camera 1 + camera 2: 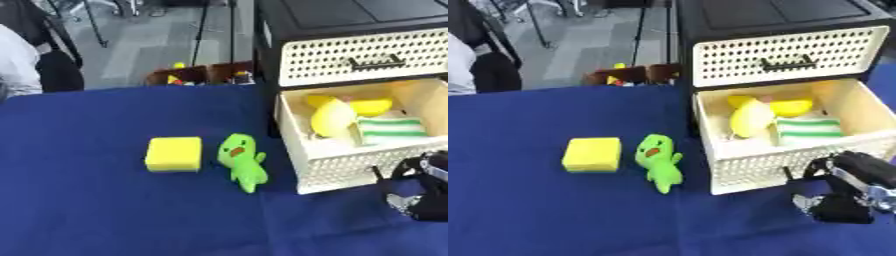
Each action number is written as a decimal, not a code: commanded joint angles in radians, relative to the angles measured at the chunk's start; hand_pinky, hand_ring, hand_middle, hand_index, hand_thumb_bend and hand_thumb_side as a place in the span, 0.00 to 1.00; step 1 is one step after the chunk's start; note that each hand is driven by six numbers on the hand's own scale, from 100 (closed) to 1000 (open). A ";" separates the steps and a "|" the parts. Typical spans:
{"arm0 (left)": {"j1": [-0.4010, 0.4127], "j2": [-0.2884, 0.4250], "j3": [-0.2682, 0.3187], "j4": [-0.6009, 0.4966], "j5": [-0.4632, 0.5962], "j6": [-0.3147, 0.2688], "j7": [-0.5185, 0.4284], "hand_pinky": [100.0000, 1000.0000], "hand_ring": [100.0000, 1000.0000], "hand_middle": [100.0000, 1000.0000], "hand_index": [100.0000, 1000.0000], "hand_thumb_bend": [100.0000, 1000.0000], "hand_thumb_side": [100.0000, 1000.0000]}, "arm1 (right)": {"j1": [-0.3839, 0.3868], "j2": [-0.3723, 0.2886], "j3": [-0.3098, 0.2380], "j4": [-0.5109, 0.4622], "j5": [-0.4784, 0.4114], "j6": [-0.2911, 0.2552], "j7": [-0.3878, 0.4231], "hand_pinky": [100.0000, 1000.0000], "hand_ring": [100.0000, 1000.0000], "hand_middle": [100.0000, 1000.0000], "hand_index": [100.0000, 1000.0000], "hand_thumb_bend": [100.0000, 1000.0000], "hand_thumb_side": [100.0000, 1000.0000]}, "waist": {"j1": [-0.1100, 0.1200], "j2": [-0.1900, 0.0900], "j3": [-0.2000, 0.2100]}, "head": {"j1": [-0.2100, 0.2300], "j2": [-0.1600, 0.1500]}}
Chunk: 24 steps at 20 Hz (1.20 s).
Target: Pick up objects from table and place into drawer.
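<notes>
Table w/ blue cloth (87, 210). Black cabinet (737, 20) at far right, two cream perforated drawers. Upper drawer (789, 55) closed, dark handle on front. Lower drawer (754, 170) pulled out toward near side, open.

Inside lower drawer: yellow rounded items (752, 118), one pale and larger at left-centre, a brighter yellow one behind it to the right; green/white striped item (808, 127) lying just right of them, touching or nearly so. Can't make out exactly what the yellow ones are.

On cloth, left of drawer: green plush toy (242, 159), orange beak, lying w/ head toward far side, body angled to near-right; near the drawer's front-left corner but apart from it. Yellow sponge block (174, 154) flat just left of plush, small gap between.

Right hand (855, 187): low at near right, in front of drawer's front wall, just above cloth. Fingers curled downward, lower drawer's handle between them. Not touching plush or sponge, well apart from both.

Left hand: none in either view.
</notes>
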<state>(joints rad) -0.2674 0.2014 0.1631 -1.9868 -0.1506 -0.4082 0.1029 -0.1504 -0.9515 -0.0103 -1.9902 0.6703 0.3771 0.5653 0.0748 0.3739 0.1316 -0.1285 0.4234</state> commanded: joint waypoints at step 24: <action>0.002 0.008 0.009 -0.013 -0.001 0.008 -0.005 0.48 0.71 0.70 0.85 0.02 0.94 | 0.021 0.020 -0.088 -0.010 0.125 -0.120 -0.172 0.00 0.13 0.18 0.81 0.14 0.83 | 0.005 -0.026 -0.018 | 0.009 -0.012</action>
<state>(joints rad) -0.2633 0.2014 0.1633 -1.9868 -0.1505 -0.4034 0.0983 -0.1233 -0.9166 -0.0751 -1.9901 0.7932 0.2601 0.4091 0.0845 0.3703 0.1151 -0.1239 0.4189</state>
